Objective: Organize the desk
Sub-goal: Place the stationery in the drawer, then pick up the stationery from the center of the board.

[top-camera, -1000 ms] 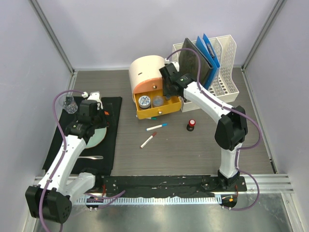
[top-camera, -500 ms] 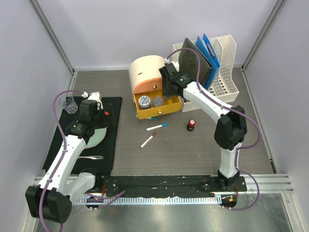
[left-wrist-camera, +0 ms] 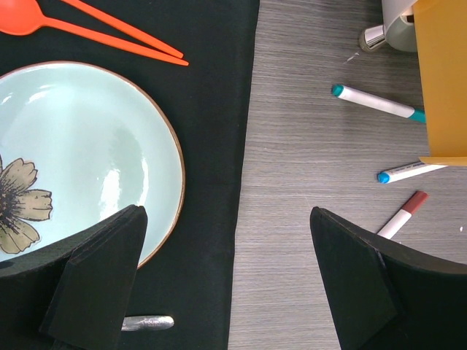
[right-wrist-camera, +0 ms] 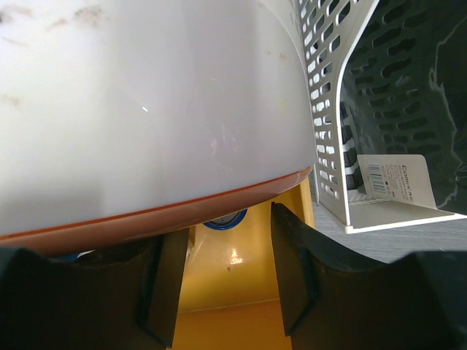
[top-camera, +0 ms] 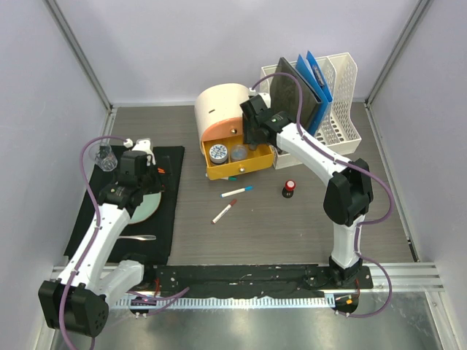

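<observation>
The desk [top-camera: 292,226] is a dark wood-grain top; in the left wrist view its grain [left-wrist-camera: 306,146] runs beside a black mat [left-wrist-camera: 211,146]. My left gripper [top-camera: 149,176] hangs open over the mat's right edge [left-wrist-camera: 226,240], nothing between its fingers. My right gripper [top-camera: 252,138] is at the pulled-out yellow drawer [top-camera: 233,166] of a cream domed organizer [top-camera: 222,106]. Its jaws [right-wrist-camera: 228,248] stand open and empty above the drawer floor [right-wrist-camera: 226,292], just under the dome [right-wrist-camera: 146,109]. Behind them shows a blue-rimmed jar [right-wrist-camera: 222,219].
Three markers [left-wrist-camera: 376,102] [left-wrist-camera: 405,171] [left-wrist-camera: 401,219] lie loose in front of the drawer. A small red-and-black item [top-camera: 290,189] sits right of them. The mat carries a pale blue plate [left-wrist-camera: 87,146], orange chopsticks [left-wrist-camera: 124,33], a spoon [top-camera: 139,237] and a glass [top-camera: 107,159]. A white file rack [top-camera: 339,109] stands behind.
My right gripper's jaws have spread wider over the drawer. Both arms otherwise hold their places, and nothing on the desk has moved.
</observation>
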